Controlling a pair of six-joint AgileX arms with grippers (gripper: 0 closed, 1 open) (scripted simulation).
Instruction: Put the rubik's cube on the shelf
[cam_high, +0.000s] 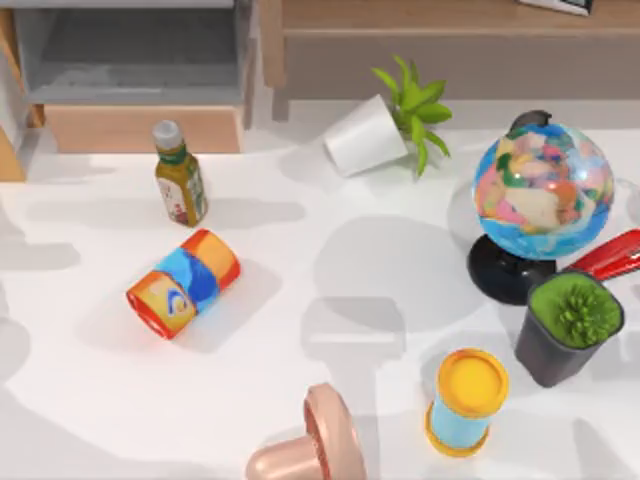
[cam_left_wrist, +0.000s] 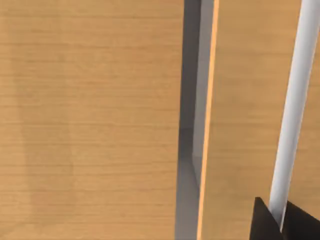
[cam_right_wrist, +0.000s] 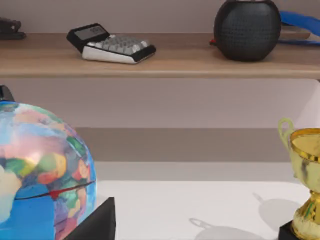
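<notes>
The rubik's cube is out of view. The shelf (cam_high: 430, 15) is a long light-wood board along the back of the table, with a flat grey-brown panel under its front edge. In the right wrist view the shelf (cam_right_wrist: 175, 62) runs straight across, beyond the globe (cam_right_wrist: 40, 175). A dark part of my right gripper (cam_right_wrist: 95, 225) shows at the edge of that view, next to the globe. A dark part of my left gripper (cam_left_wrist: 280, 225) shows against light-wood panels in the left wrist view.
On the shelf lie a calculator (cam_right_wrist: 111, 44) and a black speaker (cam_right_wrist: 246, 29). On the table are a globe (cam_high: 540, 195), red stapler (cam_high: 612, 257), dark potted plant (cam_high: 570, 328), yellow-lidded tube (cam_high: 465, 400), tipped white pot (cam_high: 365, 135), lying can (cam_high: 183, 283), bottle (cam_high: 180, 180) and gold trophy (cam_right_wrist: 305, 185).
</notes>
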